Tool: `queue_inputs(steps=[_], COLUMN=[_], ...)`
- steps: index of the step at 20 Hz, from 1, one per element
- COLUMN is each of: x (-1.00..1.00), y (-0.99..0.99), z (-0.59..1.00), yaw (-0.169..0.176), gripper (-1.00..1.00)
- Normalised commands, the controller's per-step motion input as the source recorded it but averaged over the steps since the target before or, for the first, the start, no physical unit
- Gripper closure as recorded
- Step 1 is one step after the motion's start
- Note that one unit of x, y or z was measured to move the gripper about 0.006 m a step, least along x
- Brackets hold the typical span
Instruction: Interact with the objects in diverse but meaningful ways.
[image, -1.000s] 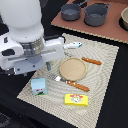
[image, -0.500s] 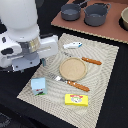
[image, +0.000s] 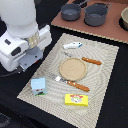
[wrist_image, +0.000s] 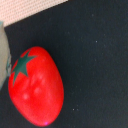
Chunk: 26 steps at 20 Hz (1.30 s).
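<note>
Arm has shifted slightly over the tomato (wrist_image: 35, 86) since earlier; fingers are open

Plate (image: 73, 68) mid-mat (image: 107, 75), fish piece (image: 73, 45) behind, box (image: 76, 100) in front, carton (image: 38, 85) front-left

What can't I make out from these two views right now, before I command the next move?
- Gripper: hidden behind the arm's white body in the exterior view; fingers not clearly shown in the wrist view, though they are open.
- Tomato: seen clearly only in the wrist view; the arm blocks most of it in the exterior view.
- Milk carton and yellow box: print too blurred to read.
- Tan bowl: cut off by the exterior view's right edge.
</note>
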Motion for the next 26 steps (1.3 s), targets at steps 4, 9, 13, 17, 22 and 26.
queue_inputs(steps=[4, 9, 13, 17, 22, 26], x=[-0.33, -0.59, -0.69, -0.68, -0.55, -0.11], y=[0.47, 0.13, 0.06, 0.18, 0.39, 0.24], z=[0.0, -0.11, -0.18, -0.19, -0.09, -0.02], yaw=[0.104, 0.05, 0.03, 0.044, 0.059, 0.059], gripper=[-1.0, -1.0, -1.0, -1.0, -1.0, -1.0])
